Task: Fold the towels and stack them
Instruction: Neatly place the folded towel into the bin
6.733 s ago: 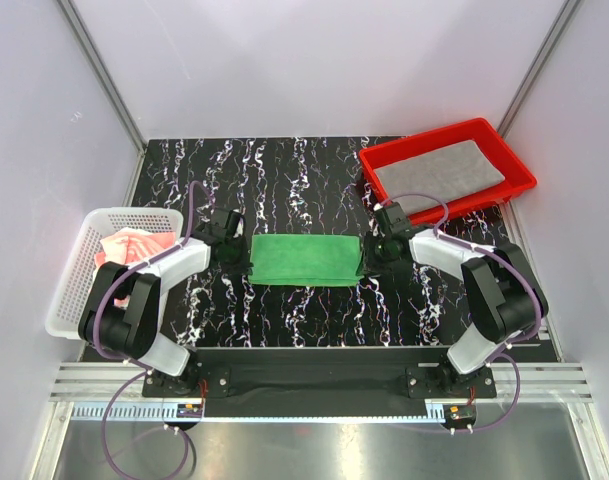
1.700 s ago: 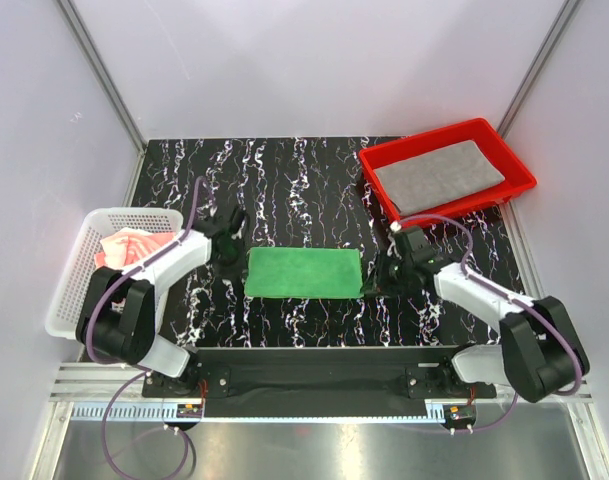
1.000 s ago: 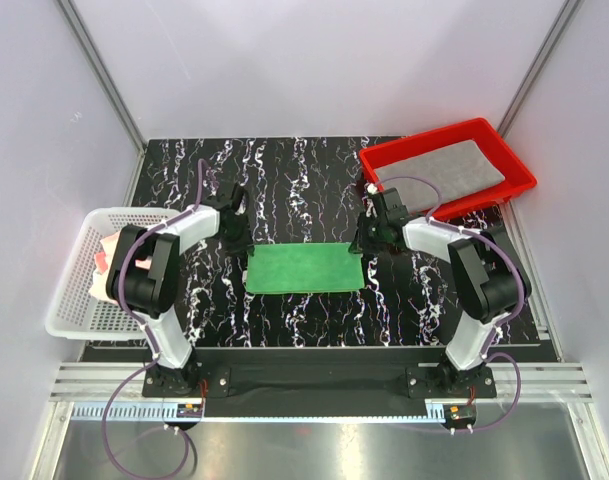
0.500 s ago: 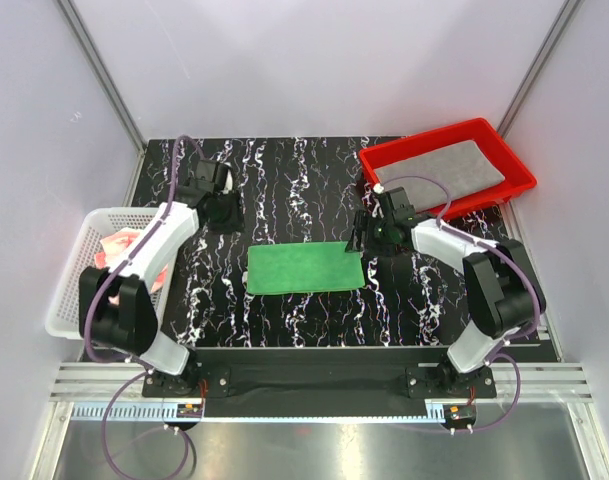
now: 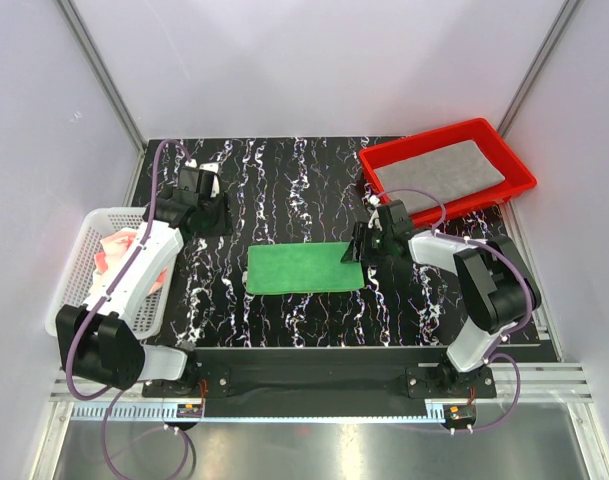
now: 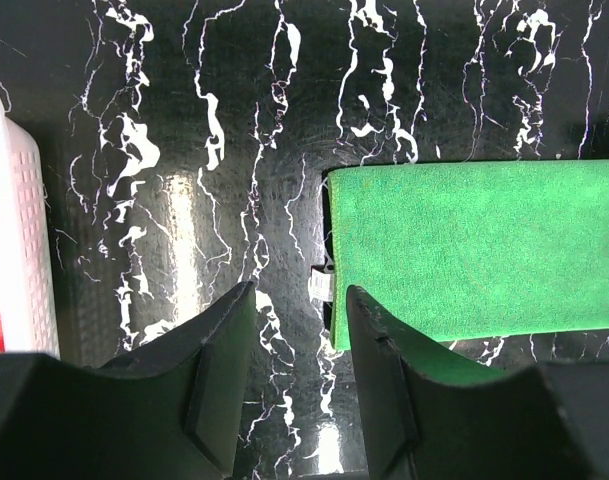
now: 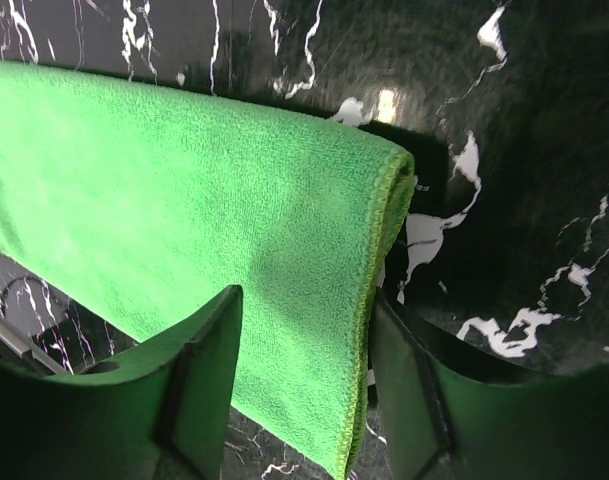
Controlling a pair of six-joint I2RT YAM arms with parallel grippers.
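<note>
A bright green towel [image 5: 304, 268] lies folded into a long strip in the middle of the table. My right gripper [image 5: 359, 248] is at its right end. In the right wrist view the gripper [image 7: 304, 300] is open, its jaws standing either side of the green towel's [image 7: 184, 200] folded end. My left gripper [image 5: 216, 212] hangs open to the far left of the strip. In the left wrist view the gripper [image 6: 300, 295] has only bare table between its fingers, and the green towel [image 6: 474, 250] is just to the right. A grey towel [image 5: 439, 175] lies flat in the red tray. A pink towel [image 5: 119, 255] is bunched in the basket.
The red tray [image 5: 514, 185] sits at the far right corner. The white lattice basket [image 5: 74, 300] stands at the left edge, its wall [image 6: 24, 250] showing in the left wrist view. The tabletop [image 5: 294, 190] is black marble pattern, with grey walls around it.
My left arm has drawn back from the towel's left end toward the far left. My right gripper has come down over the towel's right end and its jaws have spread.
</note>
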